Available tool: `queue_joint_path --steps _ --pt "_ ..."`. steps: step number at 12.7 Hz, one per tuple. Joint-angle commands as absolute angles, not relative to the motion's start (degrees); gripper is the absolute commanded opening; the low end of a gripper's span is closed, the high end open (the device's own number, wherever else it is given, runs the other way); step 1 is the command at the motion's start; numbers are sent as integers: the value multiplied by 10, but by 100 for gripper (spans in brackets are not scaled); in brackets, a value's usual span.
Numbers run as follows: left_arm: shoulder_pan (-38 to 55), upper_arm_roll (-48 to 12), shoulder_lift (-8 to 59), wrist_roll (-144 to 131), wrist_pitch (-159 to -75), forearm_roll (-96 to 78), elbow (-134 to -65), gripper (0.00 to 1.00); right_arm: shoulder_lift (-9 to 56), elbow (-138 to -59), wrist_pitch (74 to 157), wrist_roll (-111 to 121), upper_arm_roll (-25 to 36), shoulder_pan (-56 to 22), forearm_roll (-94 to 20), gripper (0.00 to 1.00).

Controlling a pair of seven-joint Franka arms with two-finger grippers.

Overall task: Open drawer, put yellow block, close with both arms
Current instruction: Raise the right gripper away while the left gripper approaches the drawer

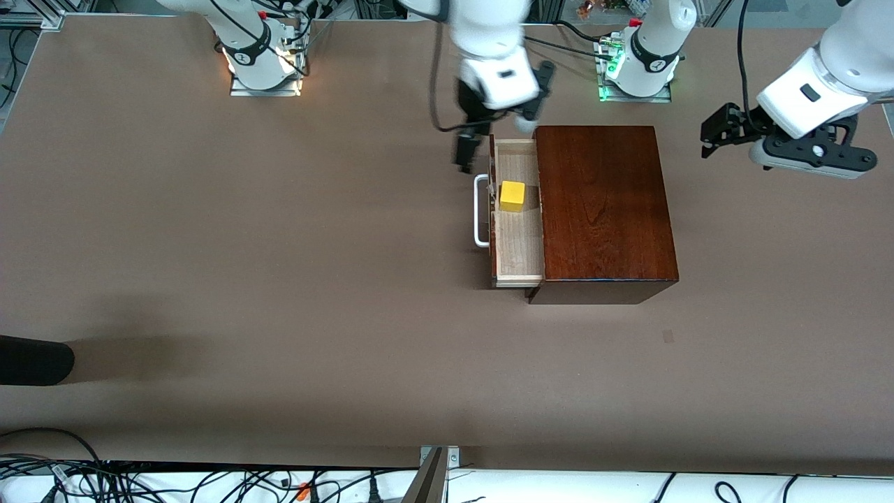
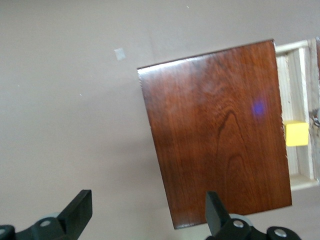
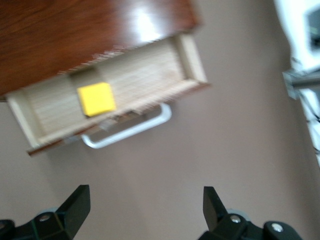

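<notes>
The drawer (image 1: 518,241) stands pulled out of the dark mahogany box (image 1: 604,209), with its white bar handle (image 1: 480,209) toward the right arm's end of the table. The yellow block (image 1: 513,196) lies in the pale wood tray; it also shows in the right wrist view, yellow block (image 3: 97,98), and in the left wrist view, yellow block (image 2: 296,133). My right gripper (image 1: 466,143) hangs open and empty over the table beside the drawer's front corner, right gripper (image 3: 145,205). My left gripper (image 1: 716,133) hangs open and empty over the table off the box's closed end, left gripper (image 2: 148,210).
Both arm bases (image 1: 264,66) stand along the edge of the table farthest from the front camera. A dark rounded object (image 1: 35,360) juts in at the right arm's end. A small tape mark (image 1: 668,336) lies nearer to the front camera than the box. Cables (image 1: 209,482) run below the nearest edge.
</notes>
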State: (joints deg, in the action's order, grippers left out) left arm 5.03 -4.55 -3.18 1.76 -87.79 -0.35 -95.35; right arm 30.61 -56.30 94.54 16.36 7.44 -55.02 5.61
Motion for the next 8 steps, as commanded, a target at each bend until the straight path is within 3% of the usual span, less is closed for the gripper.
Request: queue_joint_path --steps 1,5,8 --pt "54 -66 -20 26 -837 -20 -932 100 233 -587 883 156 101 -511 41 100" --pt "56 -126 25 64 -841 -98 -930 100 174 -603 811 153 217 -509 27 100" --pt "56 -212 67 131 -894 -107 -925 100 84 -697 816 151 307 -507 -27 100"
